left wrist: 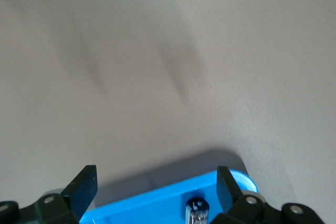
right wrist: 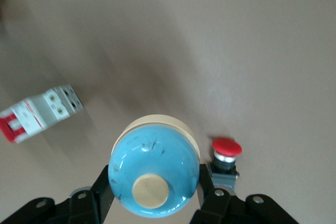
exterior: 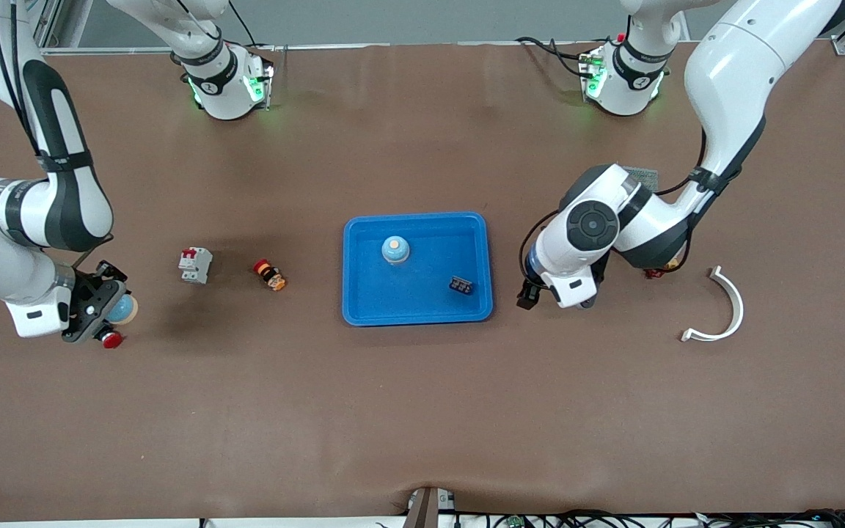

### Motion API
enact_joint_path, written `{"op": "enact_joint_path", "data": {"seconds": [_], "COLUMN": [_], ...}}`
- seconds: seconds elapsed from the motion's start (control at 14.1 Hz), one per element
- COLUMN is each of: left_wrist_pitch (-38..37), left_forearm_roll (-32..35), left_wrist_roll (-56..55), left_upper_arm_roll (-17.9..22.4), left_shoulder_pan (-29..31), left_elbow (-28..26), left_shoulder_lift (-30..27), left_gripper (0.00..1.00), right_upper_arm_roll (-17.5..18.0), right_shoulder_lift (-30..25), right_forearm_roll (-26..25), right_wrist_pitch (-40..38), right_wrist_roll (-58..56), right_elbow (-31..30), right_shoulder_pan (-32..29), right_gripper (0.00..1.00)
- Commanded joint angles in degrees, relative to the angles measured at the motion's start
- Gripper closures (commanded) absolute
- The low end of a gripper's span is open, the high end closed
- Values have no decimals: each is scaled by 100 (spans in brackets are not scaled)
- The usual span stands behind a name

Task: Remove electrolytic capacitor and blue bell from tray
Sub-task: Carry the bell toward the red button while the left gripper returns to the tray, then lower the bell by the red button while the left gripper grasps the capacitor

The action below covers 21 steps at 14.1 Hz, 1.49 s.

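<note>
My right gripper (right wrist: 152,183) is shut on a blue bell (right wrist: 154,163) with a cream button and holds it above the table at the right arm's end (exterior: 123,309). A second blue bell (exterior: 395,249) stands in the blue tray (exterior: 364,293). Also in the tray lies a small dark capacitor (exterior: 461,284), which shows in the left wrist view (left wrist: 197,211) just inside the tray wall (left wrist: 157,203). My left gripper (left wrist: 156,171) is open and holds nothing. It hangs beside the tray's edge toward the left arm's end (exterior: 582,299).
A red push button (exterior: 111,339) stands right by the right gripper. A white and red breaker (exterior: 195,264) and a small red and orange part (exterior: 270,275) lie between that gripper and the tray. A white curved piece (exterior: 723,312) lies toward the left arm's end.
</note>
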Motion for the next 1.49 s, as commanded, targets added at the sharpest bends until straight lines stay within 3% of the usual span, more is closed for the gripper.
{"op": "enact_joint_path", "data": {"seconds": [0.0,0.14,0.43,1.07,1.42], "left_wrist_pitch": [-85,-76,196,582,978], "left_forearm_roll": [38,38,11,20,11], "left_wrist_roll": [-308,-449,-809,-1741,-2023], "left_upper_arm_roll": [36,114,667,1142,1652], "left_shoulder_pan": [-244,-375,-1042,-2062,-2660], "left_elbow": [222,301,328,890,1004], "left_shoulder_lift": [175,254,280,799,983], "left_gripper": [0,0,0,0,10], "right_upper_arm_roll": [131,131,140,140,140], "right_shoulder_lift": [-177,-177,-159,104,280], "right_forearm_roll": [-7,-7,-7,2,2], "right_wrist_pitch": [273,746,1529,2312,2620], "right_wrist_roll": [-228,-342,-351,-492,-492], "right_elbow": [-419,-770,-1360,-1738,-1835], "right_shoulder_pan": [-268,-330,-453,-603,-611], "right_gripper": [62,62,62,62,62]}}
